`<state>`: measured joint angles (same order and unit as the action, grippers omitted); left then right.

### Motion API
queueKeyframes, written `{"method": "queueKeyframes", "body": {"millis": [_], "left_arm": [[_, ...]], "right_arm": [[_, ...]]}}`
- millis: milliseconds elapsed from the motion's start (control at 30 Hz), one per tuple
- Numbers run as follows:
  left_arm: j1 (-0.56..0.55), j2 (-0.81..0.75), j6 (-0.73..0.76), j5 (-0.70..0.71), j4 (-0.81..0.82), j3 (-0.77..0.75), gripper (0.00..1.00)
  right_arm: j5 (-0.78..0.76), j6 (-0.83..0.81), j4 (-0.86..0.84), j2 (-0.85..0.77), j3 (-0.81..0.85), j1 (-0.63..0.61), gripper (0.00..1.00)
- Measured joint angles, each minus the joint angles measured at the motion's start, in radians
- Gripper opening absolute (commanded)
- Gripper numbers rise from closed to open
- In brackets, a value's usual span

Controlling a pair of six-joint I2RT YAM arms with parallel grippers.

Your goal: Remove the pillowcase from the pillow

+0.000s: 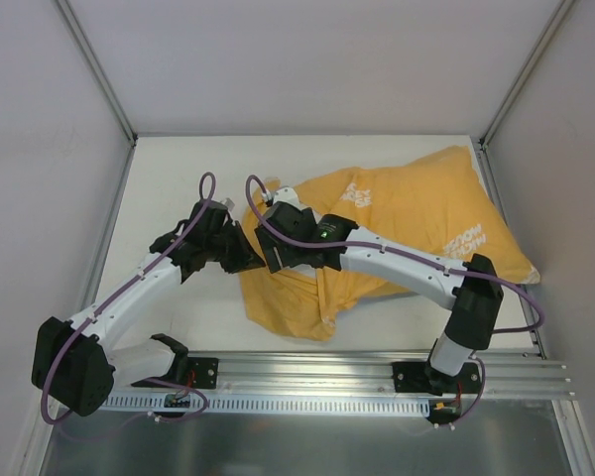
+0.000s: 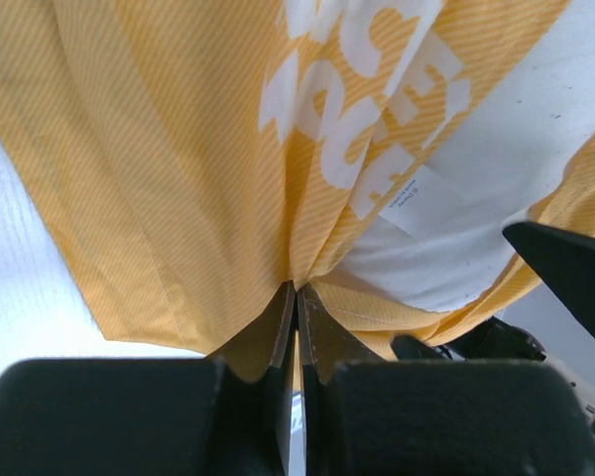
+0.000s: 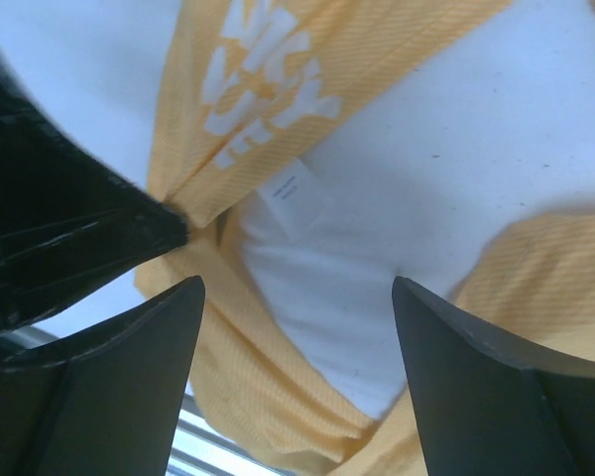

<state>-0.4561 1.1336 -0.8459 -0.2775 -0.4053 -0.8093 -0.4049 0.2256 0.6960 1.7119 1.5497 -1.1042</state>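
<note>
The mustard-yellow pillowcase (image 1: 426, 213) with white lettering lies at the right of the table, its open end crumpled toward the middle. My left gripper (image 2: 297, 290) is shut on a fold of the pillowcase (image 2: 178, 178) at that opening. The white pillow (image 2: 496, 169) shows through the opening, with a small white label on it. My right gripper (image 3: 297, 288) stands open right over the exposed pillow (image 3: 397, 178), one finger (image 3: 149, 347) over the yellow edge (image 3: 248, 367) and nothing between the jaws. In the top view both grippers meet at the case's mouth, left gripper (image 1: 240, 256), right gripper (image 1: 270, 220).
White table (image 1: 178, 178) enclosed by pale walls and metal corner posts (image 1: 97, 69). An aluminium rail (image 1: 307, 369) carrying both arm bases runs along the near edge. The right arm (image 1: 416, 268) lies across the lower part of the pillowcase.
</note>
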Motion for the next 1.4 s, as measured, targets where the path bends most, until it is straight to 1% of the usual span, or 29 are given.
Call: {"method": "queueKeyframes", "body": {"millis": [100, 133, 167, 333, 500, 667, 700, 733, 767, 800, 833, 933, 1033, 1133, 1200, 1300, 1400], "left_arm": [[0.004, 0.0, 0.0, -0.001, 0.0, 0.006, 0.0], [0.006, 0.0, 0.0, -0.002, 0.0, 0.006, 0.0], [0.01, 0.0, 0.0, -0.002, 0.001, 0.006, 0.0], [0.013, -0.001, 0.001, -0.002, 0.0, 0.006, 0.0], [0.013, -0.003, 0.001, -0.002, 0.0, 0.008, 0.0], [0.025, -0.004, 0.001, -0.006, -0.001, 0.019, 0.0], [0.026, -0.004, 0.001, -0.006, -0.001, 0.021, 0.0], [0.026, -0.004, 0.001, -0.006, -0.003, 0.021, 0.0], [0.026, -0.004, 0.002, -0.006, -0.003, 0.021, 0.0], [0.026, -0.005, 0.002, -0.006, -0.003, 0.021, 0.0], [0.026, -0.005, 0.004, -0.006, -0.003, 0.021, 0.0], [0.026, -0.005, 0.016, -0.007, -0.003, 0.021, 0.0], [0.03, -0.005, 0.026, -0.02, 0.0, 0.021, 0.0], [0.035, -0.005, 0.032, -0.066, 0.023, 0.021, 0.0], [0.039, -0.005, 0.035, -0.113, 0.053, 0.023, 0.0], [0.035, -0.01, 0.037, -0.174, 0.14, 0.033, 0.0], [0.026, -0.045, 0.044, -0.209, 0.216, 0.053, 0.0]], "right_arm": [[0.024, -0.008, -0.027, -0.024, 0.0, -0.017, 0.84], [0.03, -0.011, -0.034, -0.028, 0.001, -0.021, 0.87], [0.03, -0.016, -0.034, -0.029, 0.008, -0.022, 0.88], [-0.002, -0.013, -0.024, 0.006, 0.027, 0.002, 0.92], [-0.052, 0.014, 0.019, 0.043, -0.008, 0.039, 0.95], [-0.073, 0.029, 0.053, 0.134, 0.023, 0.048, 0.93], [-0.07, 0.028, 0.056, 0.158, 0.031, 0.048, 0.89], [-0.066, 0.028, 0.062, 0.177, 0.039, 0.048, 0.79], [-0.063, 0.024, 0.065, 0.193, 0.046, 0.048, 0.62], [-0.059, 0.015, 0.067, 0.204, 0.05, 0.048, 0.36], [-0.054, 0.006, 0.071, 0.213, 0.056, 0.049, 0.01], [-0.034, -0.002, 0.08, 0.221, 0.076, 0.066, 0.01], [0.012, -0.002, 0.102, 0.219, 0.119, 0.117, 0.01], [0.042, 0.002, 0.124, 0.217, 0.184, 0.18, 0.01], [0.045, 0.012, 0.179, 0.23, 0.293, 0.23, 0.01], [0.052, 0.042, 0.226, 0.244, 0.42, 0.3, 0.01], [0.073, 0.082, 0.265, 0.25, 0.464, 0.363, 0.01]]}}
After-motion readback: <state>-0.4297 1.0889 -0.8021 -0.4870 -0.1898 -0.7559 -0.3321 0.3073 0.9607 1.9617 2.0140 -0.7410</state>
